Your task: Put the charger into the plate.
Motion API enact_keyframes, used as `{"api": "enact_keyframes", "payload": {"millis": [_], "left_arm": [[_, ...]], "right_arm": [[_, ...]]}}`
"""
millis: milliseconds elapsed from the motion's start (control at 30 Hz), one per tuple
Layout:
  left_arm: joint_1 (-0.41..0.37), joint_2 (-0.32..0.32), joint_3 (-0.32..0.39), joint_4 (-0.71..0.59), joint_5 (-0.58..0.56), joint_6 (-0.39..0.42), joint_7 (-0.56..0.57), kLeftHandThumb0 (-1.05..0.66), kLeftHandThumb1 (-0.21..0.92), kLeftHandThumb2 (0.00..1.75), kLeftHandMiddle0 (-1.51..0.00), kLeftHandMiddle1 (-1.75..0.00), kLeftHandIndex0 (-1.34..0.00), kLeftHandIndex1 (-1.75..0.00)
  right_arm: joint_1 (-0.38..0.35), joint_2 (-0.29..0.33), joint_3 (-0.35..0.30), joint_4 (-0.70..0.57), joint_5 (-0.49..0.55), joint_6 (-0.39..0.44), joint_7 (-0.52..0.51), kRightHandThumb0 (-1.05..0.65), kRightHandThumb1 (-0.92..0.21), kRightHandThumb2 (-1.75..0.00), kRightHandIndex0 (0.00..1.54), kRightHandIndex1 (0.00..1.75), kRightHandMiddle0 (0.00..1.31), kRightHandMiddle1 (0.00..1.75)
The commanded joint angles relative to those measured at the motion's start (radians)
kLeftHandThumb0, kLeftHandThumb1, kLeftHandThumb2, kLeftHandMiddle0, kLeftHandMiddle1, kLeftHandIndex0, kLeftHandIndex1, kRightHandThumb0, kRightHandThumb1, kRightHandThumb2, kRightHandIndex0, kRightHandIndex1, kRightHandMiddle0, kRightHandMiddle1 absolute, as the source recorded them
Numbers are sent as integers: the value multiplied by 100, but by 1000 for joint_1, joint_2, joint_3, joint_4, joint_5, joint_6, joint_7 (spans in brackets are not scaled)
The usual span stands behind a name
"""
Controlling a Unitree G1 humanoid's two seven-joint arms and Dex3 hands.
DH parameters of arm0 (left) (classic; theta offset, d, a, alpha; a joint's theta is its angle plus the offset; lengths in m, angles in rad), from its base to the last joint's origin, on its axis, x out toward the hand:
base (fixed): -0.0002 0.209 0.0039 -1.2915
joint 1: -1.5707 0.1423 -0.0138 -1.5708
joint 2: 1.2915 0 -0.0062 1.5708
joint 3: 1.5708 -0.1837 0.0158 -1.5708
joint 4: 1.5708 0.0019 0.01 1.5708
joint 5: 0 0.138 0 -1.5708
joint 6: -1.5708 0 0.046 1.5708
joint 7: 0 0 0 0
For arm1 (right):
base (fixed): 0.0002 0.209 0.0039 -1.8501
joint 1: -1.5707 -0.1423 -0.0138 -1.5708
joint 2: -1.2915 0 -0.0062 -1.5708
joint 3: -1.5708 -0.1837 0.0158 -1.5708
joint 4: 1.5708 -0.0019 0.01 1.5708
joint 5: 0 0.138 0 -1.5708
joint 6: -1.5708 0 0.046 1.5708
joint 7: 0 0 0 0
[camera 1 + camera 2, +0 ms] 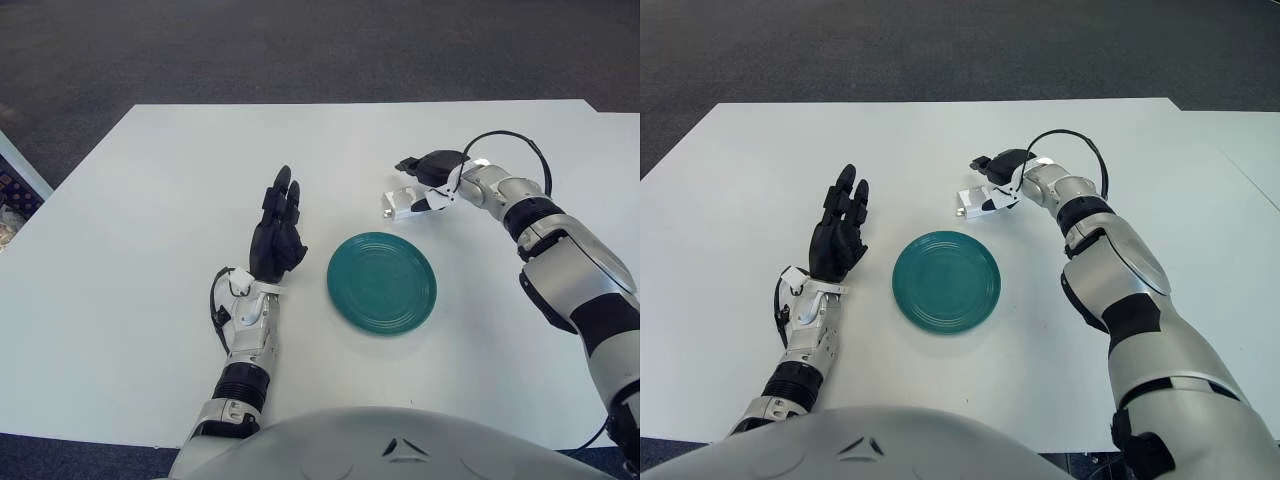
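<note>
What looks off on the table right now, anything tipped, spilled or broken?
Nothing stands out. The white charger lies on the table beyond the empty green plate, with the right robot hand right at it. The left robot hand shows left of the plate, fingers extended. No spills or damage visible.

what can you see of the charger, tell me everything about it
The charger is a small white block with a darker end facing left, lying flat on the white table just beyond the green plate and clear of its rim. The right hand is at its right end, thumb at it and the other fingers beyond it; a firm grip cannot be confirmed.
</note>
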Motion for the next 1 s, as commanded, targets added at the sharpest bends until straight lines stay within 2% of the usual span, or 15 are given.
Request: {"api": "enact_keyframes", "payload": {"millis": [0, 467, 967], "left_arm": [[122, -179, 6, 195, -49, -60, -3, -100, 92, 76, -6, 0, 0, -28], [133, -178, 10, 202, -90, -79, -47, -100, 92, 75, -6, -1, 0, -32], [122, -182, 6, 196, -79, -66, -42, -97, 92, 84, -8, -1, 0, -32]], "right_arm": [[-36, 7, 22, 10, -25, -17, 12, -80, -92, -55, 25, 1, 0, 33], [-16, 15, 52, 20, -24, -25, 6, -81, -92, -58, 23, 0, 0, 32], [22, 25, 75, 20, -24, -3, -19, -83, -92, -61, 25, 1, 0, 32]]}}
